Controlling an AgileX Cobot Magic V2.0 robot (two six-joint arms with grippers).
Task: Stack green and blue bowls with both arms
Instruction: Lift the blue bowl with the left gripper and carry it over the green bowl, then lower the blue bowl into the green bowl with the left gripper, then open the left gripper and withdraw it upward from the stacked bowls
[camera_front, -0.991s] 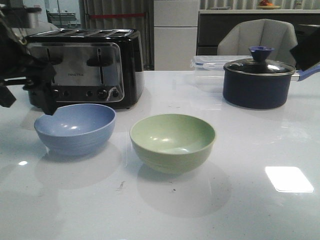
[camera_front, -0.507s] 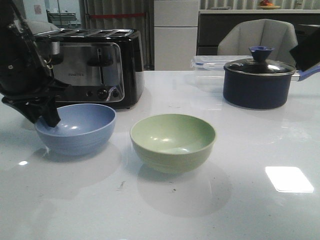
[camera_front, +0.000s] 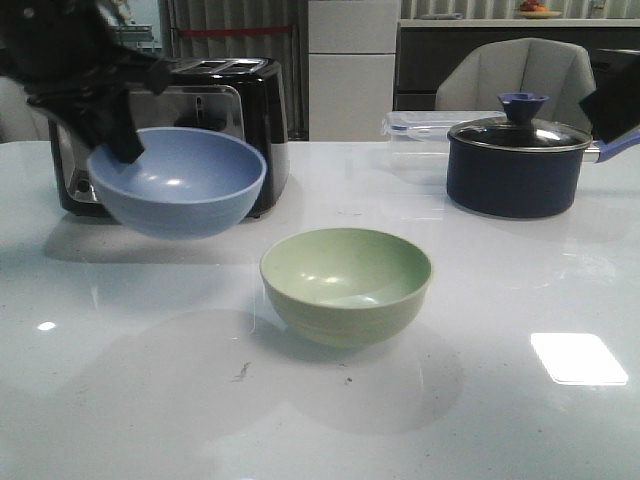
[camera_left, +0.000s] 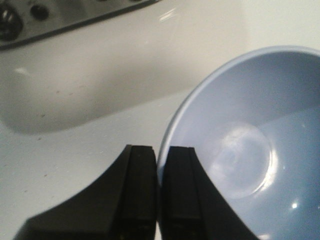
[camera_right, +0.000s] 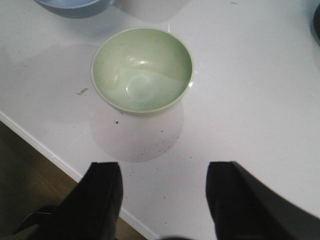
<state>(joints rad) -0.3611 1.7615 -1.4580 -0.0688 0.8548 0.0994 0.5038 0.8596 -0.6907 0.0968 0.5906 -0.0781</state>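
My left gripper (camera_front: 122, 145) is shut on the left rim of the pale blue bowl (camera_front: 180, 183) and holds it in the air in front of the toaster. In the left wrist view the two fingers (camera_left: 140, 170) pinch the rim of the blue bowl (camera_left: 245, 145). The pale green bowl (camera_front: 346, 283) stands upright on the white table, to the right of and below the blue one. My right gripper (camera_right: 162, 167) is open and empty above the table's front edge, with the green bowl (camera_right: 142, 71) ahead of it.
A black and steel toaster (camera_front: 215, 105) stands at the back left. A dark navy pot with a glass lid (camera_front: 516, 160) and a clear plastic box (camera_front: 420, 135) stand at the back right. The table's front edge (camera_right: 45, 150) shows in the right wrist view.
My left gripper has lifted the blue bowl off the table, up and a little to the right. The green bowl and the right arm have not moved.
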